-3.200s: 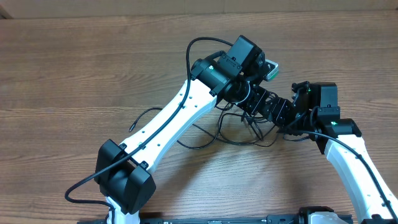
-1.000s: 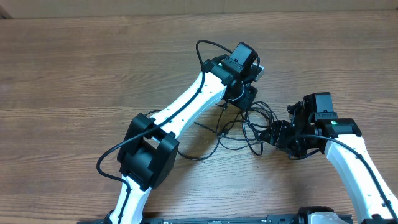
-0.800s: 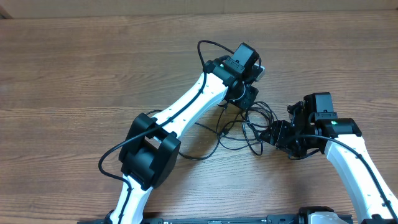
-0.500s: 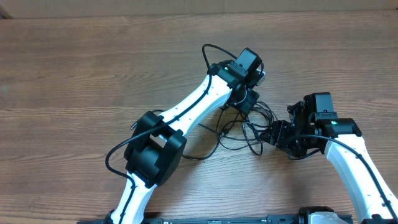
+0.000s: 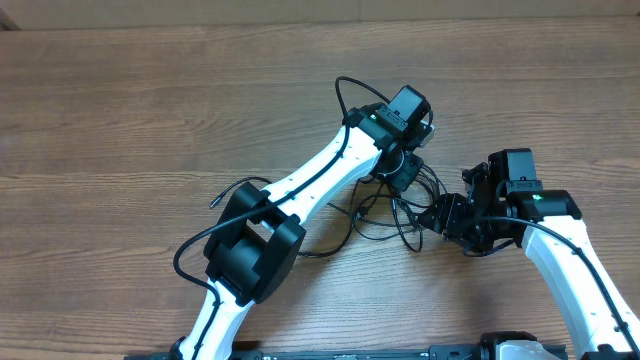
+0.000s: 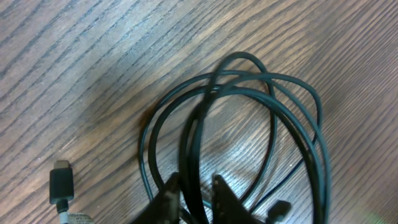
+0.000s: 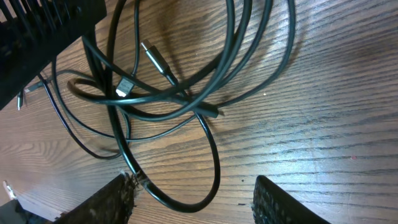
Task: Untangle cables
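The cables [image 5: 372, 222] are thin black cords tangled in loose loops on the wooden table, between my two grippers. My left gripper [image 5: 404, 172] is at the tangle's far edge. In the left wrist view it [image 6: 198, 198] is closed narrowly around one black strand [image 6: 191, 143] of a coil [image 6: 273, 124]. My right gripper [image 5: 440, 215] is at the tangle's right side. In the right wrist view it [image 7: 199, 202] is partly open, with a cable loop [image 7: 214, 158] lying between the fingers and brushing the left finger [image 7: 118, 199]. Two silver-tipped plugs [image 7: 155, 59] lie in the tangle.
A black plug end [image 6: 62, 185] with a light tag lies left of my left fingers. One strand trails left across the table to a small tip [image 5: 212, 203]. My left arm's elbow [image 5: 250, 250] hangs over the table near its front. The surface is brown wood all round.
My left gripper has come down toward the tangle's far edge. My right gripper drew back toward the front about three seconds ago and has since stayed still.
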`<state>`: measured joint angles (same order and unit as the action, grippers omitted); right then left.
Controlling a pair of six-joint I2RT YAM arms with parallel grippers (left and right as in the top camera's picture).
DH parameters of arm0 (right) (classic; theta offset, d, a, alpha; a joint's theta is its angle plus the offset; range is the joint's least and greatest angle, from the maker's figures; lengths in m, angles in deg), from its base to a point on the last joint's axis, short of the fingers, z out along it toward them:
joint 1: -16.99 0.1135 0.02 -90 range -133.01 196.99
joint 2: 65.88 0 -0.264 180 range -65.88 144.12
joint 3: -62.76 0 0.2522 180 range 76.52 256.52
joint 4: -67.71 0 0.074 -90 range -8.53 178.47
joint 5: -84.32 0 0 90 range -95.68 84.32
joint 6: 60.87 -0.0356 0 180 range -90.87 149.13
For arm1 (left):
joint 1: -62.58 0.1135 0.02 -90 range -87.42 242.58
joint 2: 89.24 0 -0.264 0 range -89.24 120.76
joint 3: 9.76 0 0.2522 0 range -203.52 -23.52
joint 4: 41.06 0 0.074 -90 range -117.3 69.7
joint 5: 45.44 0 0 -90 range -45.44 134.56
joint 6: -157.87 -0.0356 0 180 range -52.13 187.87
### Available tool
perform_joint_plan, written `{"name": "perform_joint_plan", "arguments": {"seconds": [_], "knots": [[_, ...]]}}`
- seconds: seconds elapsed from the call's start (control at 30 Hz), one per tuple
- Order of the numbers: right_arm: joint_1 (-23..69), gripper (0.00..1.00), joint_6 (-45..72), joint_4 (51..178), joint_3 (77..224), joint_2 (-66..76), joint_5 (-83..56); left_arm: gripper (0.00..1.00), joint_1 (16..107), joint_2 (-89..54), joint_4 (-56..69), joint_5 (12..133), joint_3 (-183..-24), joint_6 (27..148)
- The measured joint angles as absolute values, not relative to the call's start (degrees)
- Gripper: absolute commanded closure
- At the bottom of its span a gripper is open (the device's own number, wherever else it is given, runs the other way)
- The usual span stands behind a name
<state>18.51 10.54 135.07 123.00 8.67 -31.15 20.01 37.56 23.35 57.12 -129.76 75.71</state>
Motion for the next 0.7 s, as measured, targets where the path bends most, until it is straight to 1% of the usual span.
{"name": "perform_joint_plan", "arguments": {"seconds": [0.27,0.53,0.7], "knots": [[18.51,0.41,10.52,135.01,123.00,8.67,-30.98,0.96,19.90,37.56,24.38,57.14,-129.82,75.88],[18.51,0.41,9.79,126.59,123.00,8.67,-29.89,0.96,19.90,37.54,34.61,62.37,-139.24,75.81],[18.51,0.41,7.41,121.39,123.00,8.67,-29.32,0.96,19.93,37.52,40.71,69.08,-146.54,74.92]]}}
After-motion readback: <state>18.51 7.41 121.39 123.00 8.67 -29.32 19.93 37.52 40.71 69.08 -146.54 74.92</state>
